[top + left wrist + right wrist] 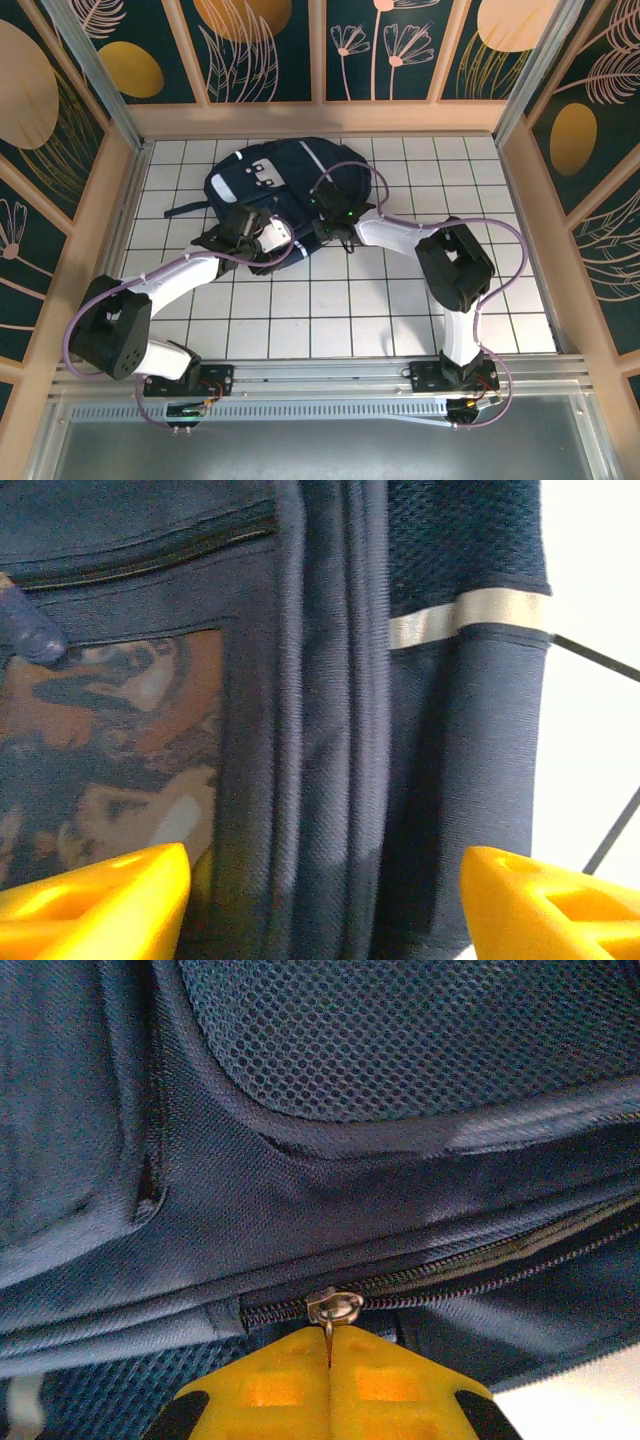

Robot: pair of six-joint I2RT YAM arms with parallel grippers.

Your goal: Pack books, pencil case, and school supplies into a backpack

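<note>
The navy backpack (270,178) lies flat at the back middle of the table. My left gripper (262,233) is at its near left edge. In the left wrist view this gripper (325,900) stands open, its yellow fingers (100,900) set wide on either side of the backpack's (330,680) piped side seams. My right gripper (331,216) is at the near right edge of the bag. It is shut (329,1345) on the metal zipper pull (335,1307) of the backpack (400,1190), the zip line running off to the right. Books, pencil case and school supplies are out of view.
A pocket panel (110,750) with a mottled brown and orange pattern sits under a closed zipper (150,555). A pale reflective stripe (470,615) crosses the side pocket. Black straps (185,210) trail left. The tiled table (330,310) is walled by wooden frames.
</note>
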